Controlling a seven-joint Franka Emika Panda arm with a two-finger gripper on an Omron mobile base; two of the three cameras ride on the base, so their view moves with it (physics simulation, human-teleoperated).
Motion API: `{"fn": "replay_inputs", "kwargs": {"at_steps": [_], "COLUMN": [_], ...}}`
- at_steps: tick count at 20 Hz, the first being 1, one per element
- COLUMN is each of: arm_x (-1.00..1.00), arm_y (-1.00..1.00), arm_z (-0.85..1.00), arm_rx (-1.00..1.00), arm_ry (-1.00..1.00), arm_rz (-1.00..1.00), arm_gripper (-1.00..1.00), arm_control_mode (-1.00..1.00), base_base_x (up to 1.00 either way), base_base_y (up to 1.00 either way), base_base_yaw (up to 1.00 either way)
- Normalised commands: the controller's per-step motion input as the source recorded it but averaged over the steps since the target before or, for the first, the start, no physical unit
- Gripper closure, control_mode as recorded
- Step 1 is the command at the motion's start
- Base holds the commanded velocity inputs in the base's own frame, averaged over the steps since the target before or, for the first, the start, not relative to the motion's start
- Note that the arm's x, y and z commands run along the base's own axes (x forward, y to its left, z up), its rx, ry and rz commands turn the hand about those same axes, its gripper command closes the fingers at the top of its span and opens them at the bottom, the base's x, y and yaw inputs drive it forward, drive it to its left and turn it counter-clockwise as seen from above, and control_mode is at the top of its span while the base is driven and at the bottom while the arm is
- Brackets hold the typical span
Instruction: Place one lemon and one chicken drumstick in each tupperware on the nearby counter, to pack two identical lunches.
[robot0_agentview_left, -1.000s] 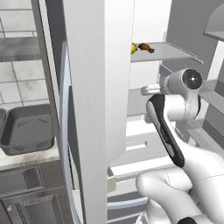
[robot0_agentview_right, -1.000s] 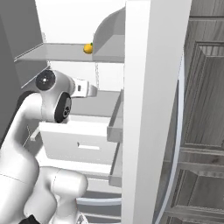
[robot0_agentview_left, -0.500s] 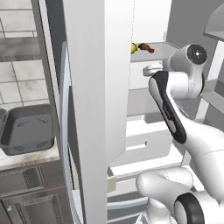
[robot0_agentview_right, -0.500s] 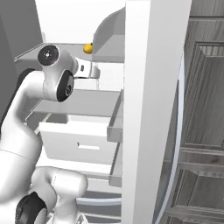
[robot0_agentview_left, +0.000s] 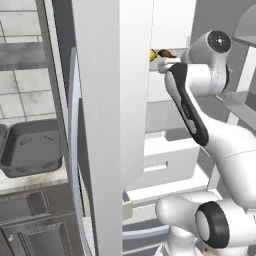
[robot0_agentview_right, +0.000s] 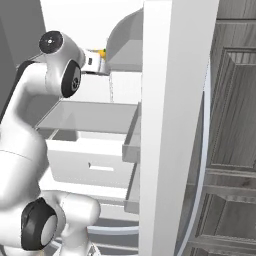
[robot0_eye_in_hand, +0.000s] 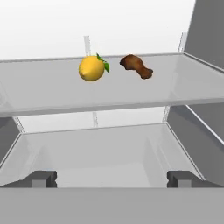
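A yellow lemon (robot0_eye_in_hand: 92, 68) and a reddish-brown chicken drumstick (robot0_eye_in_hand: 136, 66) lie side by side on a glass fridge shelf (robot0_eye_in_hand: 52, 94), the lemon on the left. My gripper (robot0_eye_in_hand: 111, 179) faces them from in front and slightly below, open, with nothing between its fingertips. From the left base view the lemon (robot0_agentview_left: 153, 54) and drumstick (robot0_agentview_left: 165, 52) peek out past the fridge door, level with the raised hand. The lemon (robot0_agentview_right: 102, 52) also shows beside the hand in the right base view. A dark grey tupperware (robot0_agentview_left: 35, 123) sits empty on the pale counter (robot0_agentview_left: 30, 177) at the left.
The open white fridge door (robot0_agentview_left: 110, 125) stands between the arm and the counter. A second glass shelf (robot0_eye_in_hand: 100, 148) lies below the upper one. White fridge drawers (robot0_agentview_right: 92, 160) sit lower down. The other fridge door (robot0_agentview_right: 175, 125) and grey cabinets (robot0_agentview_right: 235, 125) are on the right.
The arm has lifted the hand from mid-fridge height up to the shelf with the lemon and drumstick. The gripper has stayed open.
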Motion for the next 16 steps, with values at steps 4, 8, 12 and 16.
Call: {"fn": "replay_inputs", "kwargs": {"at_steps": [4, 8, 12, 16], "arm_x": [0.67, 0.72, 0.72, 0.65], "arm_y": [0.21, 0.14, 0.03, 0.01], "arm_z": [0.01, 0.0, 0.0, 0.0], "arm_rx": [0.0, 0.0, 0.0, 0.0], "arm_ry": [0.05, 0.01, 0.05, 0.08], "arm_rz": [0.0, 0.0, 0.0, 0.0], "arm_gripper": [-1.0, -1.0, -1.0, -1.0], "arm_control_mode": [-1.0, -1.0, -1.0, -1.0], "base_base_x": [0.0, 0.0, 0.0, 0.0], "base_base_y": [0.0, 0.0, 0.0, 0.0], "base_base_yaw": [0.0, 0.0, 0.0, 0.0]}}
